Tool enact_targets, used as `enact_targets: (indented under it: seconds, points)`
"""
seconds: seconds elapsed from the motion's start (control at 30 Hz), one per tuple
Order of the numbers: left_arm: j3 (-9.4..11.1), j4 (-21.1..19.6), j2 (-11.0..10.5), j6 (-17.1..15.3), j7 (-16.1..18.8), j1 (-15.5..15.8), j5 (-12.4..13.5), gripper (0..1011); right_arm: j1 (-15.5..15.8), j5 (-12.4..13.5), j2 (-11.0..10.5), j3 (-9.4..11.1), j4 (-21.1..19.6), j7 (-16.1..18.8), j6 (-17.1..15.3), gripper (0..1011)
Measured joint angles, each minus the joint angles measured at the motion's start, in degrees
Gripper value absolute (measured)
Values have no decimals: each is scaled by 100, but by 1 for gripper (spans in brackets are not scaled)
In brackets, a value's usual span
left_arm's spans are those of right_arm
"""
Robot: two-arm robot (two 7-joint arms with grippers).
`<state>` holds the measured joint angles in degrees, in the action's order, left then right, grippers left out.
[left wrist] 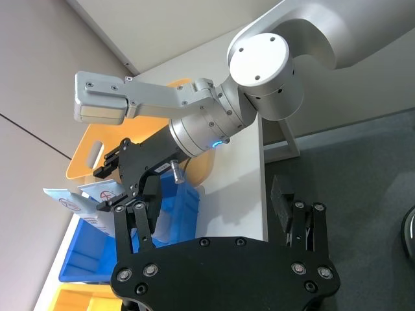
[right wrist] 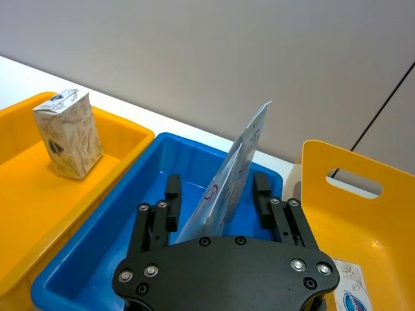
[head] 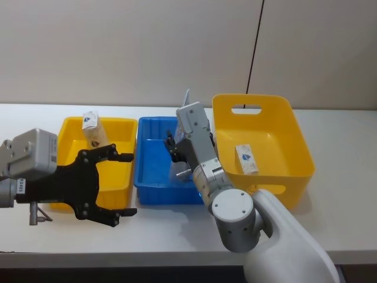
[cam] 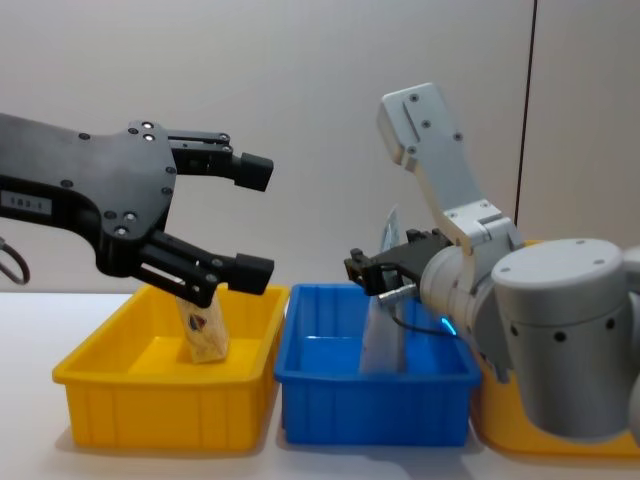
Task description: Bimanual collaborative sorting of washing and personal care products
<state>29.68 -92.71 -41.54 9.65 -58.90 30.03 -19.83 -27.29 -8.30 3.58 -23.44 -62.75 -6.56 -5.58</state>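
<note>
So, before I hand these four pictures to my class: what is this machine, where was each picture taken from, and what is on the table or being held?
It is a robot with two arms, each ending in a two-fingered gripper. One picture looks down from its head, one looks across from its chest, and one comes from each wrist. On the white table stand three bins: a low yellow bin, a blue bin and a taller yellow bin. The right gripper is closing around a flat pale blue packet upright over the blue bin. The left gripper is open, holding nothing, at the low yellow bin, where a beige wrapped pack stands. A white pack lies in the taller bin.
</note>
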Motion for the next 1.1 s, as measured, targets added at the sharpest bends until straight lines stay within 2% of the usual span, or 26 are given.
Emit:
enact_targets:
  seconds: [0.1,0.2,0.27,0.3,0.33,0.63,0.77,1.1]
  points:
    - [0,0,0,0,0,0,0,1001,-2,-2,0,16,1,2,0,616]
    - [0,0,0,0,0,0,0,1001,-2,-10,0,45,0,9,0,496]
    - [0,0,0,0,0,0,-1,1001,-1,-12,-1,55,-2,13,-1,463]
    - [0,0,0,0,0,0,0,1001,2,-13,-1,61,-5,17,-3,389]
    - [0,0,0,0,0,0,0,1001,6,-15,-1,74,-14,25,-11,389]
    - [0,0,0,0,0,0,0,1002,68,-17,-3,139,-119,74,-84,81]
    - [0,0,0,0,0,0,0,1001,102,-19,-9,166,-177,90,-117,2]
    - [0,0,0,0,0,0,0,1001,188,-22,-8,236,-334,148,-201,0]
